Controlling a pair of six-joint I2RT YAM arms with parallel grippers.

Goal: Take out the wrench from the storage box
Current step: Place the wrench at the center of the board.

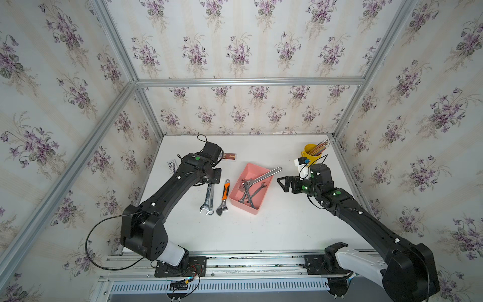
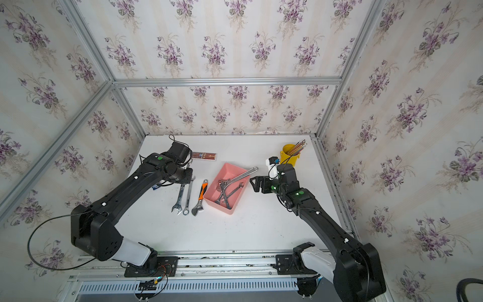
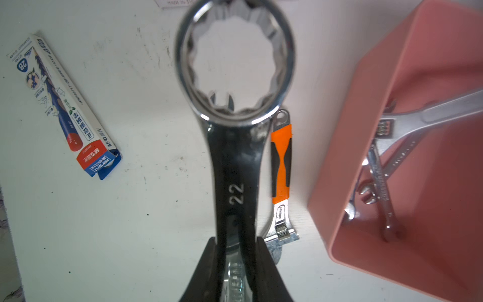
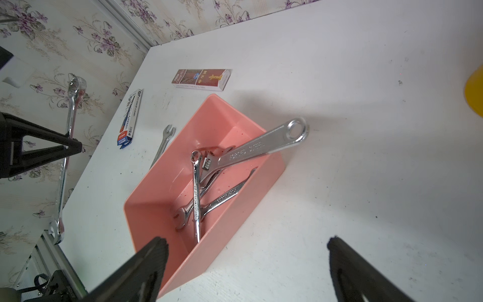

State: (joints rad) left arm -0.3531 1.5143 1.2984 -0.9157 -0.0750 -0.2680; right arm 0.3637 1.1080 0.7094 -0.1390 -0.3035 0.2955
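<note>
Clamping the wrench (image 3: pixel 235 157), left hand (image 3: pixel 235 241) (outside storage box (image 3: pixel 347 157) rim), right hand (image 4: pixel 245 241) spread wide, empty

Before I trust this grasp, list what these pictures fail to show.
Left gripper: in both top views, its own wrist hides the jaws.
Held wrench: left wrist view, ring blurred, other end hidden by the jaws.
Yellow cup: right wrist view, cut by the edge.

Left end effector (image 3: pixel 236 241) tight, right one (image 4: pixel 247 241) wide.
</note>
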